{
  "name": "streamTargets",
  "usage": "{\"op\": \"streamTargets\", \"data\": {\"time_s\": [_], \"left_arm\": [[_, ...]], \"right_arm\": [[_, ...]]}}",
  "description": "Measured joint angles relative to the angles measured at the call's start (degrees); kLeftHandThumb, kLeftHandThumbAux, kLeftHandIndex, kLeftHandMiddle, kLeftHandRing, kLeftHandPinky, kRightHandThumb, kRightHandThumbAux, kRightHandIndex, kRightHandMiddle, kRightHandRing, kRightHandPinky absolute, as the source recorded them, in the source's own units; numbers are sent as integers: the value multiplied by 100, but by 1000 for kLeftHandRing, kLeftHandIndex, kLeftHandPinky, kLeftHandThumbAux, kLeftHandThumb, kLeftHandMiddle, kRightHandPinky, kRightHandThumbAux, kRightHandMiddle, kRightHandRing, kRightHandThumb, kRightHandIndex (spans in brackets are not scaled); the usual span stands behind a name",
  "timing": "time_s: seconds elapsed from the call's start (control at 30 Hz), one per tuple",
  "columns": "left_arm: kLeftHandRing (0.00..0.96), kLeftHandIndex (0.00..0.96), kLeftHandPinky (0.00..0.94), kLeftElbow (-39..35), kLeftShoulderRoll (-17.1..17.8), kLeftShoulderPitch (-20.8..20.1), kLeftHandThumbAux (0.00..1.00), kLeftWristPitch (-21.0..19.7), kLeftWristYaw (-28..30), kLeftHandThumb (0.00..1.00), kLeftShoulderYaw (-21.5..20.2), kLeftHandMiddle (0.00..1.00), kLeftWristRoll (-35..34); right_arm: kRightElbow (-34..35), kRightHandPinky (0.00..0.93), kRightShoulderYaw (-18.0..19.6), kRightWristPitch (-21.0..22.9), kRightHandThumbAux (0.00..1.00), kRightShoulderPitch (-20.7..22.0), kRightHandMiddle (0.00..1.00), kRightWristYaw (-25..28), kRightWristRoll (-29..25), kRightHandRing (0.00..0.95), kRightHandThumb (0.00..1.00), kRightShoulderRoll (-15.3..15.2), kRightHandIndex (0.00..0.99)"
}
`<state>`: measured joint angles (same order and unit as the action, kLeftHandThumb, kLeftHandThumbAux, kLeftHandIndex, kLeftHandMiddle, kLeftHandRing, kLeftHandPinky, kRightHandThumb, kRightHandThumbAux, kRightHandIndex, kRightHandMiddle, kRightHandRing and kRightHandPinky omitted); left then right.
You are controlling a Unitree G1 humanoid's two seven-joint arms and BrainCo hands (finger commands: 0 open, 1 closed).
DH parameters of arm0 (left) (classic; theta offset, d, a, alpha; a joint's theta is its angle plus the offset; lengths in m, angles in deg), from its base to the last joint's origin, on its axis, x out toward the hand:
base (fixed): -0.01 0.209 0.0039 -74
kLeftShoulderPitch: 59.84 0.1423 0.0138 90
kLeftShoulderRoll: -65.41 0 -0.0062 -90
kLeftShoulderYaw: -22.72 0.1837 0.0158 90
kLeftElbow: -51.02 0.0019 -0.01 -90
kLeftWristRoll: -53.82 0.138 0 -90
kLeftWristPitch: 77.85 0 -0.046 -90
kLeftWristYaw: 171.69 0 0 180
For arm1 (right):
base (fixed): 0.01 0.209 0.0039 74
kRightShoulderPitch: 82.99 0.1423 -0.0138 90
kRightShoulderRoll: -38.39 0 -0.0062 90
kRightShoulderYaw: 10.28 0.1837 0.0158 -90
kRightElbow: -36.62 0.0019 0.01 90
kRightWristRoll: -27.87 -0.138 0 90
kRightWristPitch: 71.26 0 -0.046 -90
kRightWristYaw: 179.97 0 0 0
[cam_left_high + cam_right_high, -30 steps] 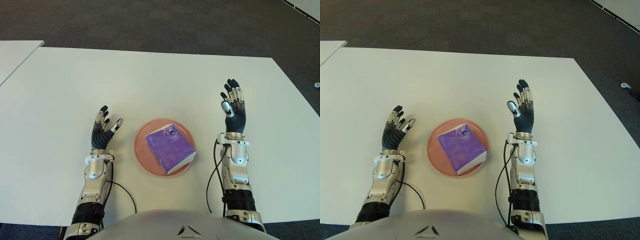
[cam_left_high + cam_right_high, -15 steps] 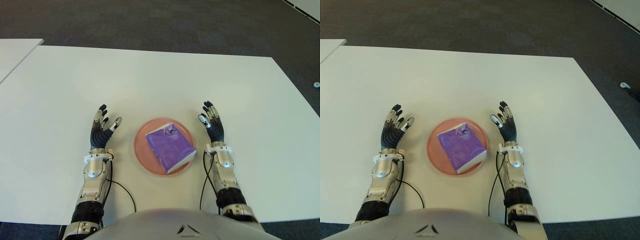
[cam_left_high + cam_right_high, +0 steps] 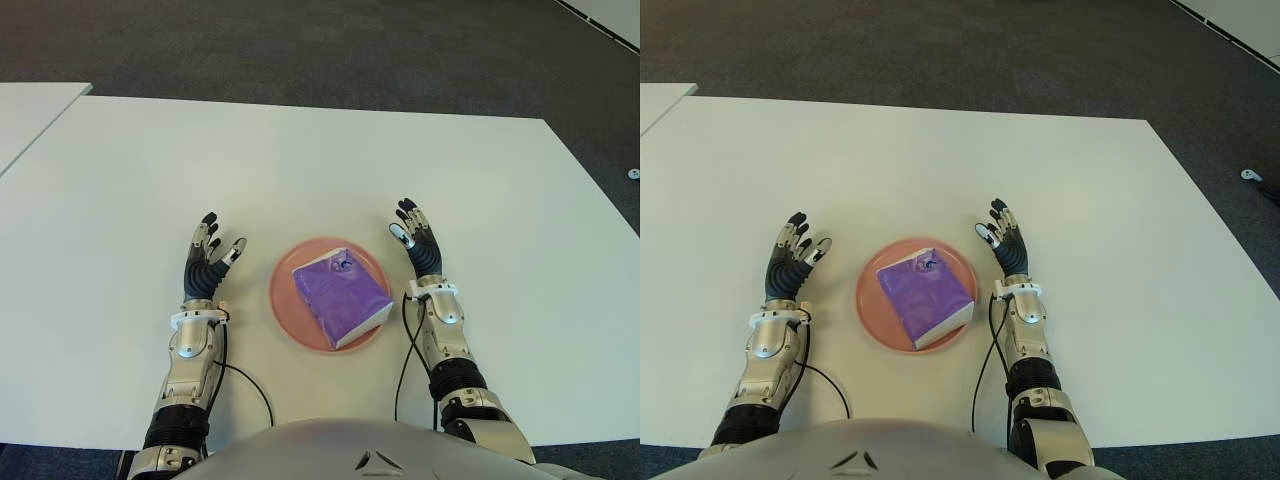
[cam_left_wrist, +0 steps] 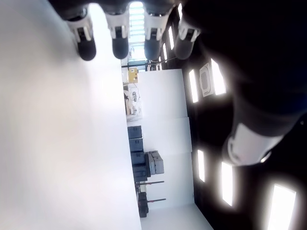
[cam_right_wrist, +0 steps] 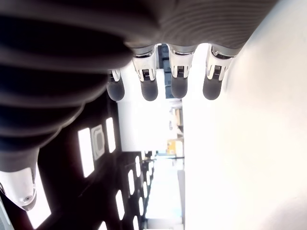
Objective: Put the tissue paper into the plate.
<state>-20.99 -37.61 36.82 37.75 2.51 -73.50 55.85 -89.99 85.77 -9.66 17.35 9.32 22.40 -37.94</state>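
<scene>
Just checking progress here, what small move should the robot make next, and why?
Probably none beyond parking both arms: the purple tissue pack already lies in the pink plate, and the left robot hand and right robot hand are open and empty beside it.
</scene>
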Motion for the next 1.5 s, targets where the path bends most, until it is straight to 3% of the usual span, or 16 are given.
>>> {"op": "streamTargets", "data": {"time_s": [1.5], "left_arm": [[0,0,0,-112,1,42,639,-117,3,0,-2,0,2]], "right_arm": [[351,0,91,99,585,-241,0,297,-213,0,0,57,0]]}}
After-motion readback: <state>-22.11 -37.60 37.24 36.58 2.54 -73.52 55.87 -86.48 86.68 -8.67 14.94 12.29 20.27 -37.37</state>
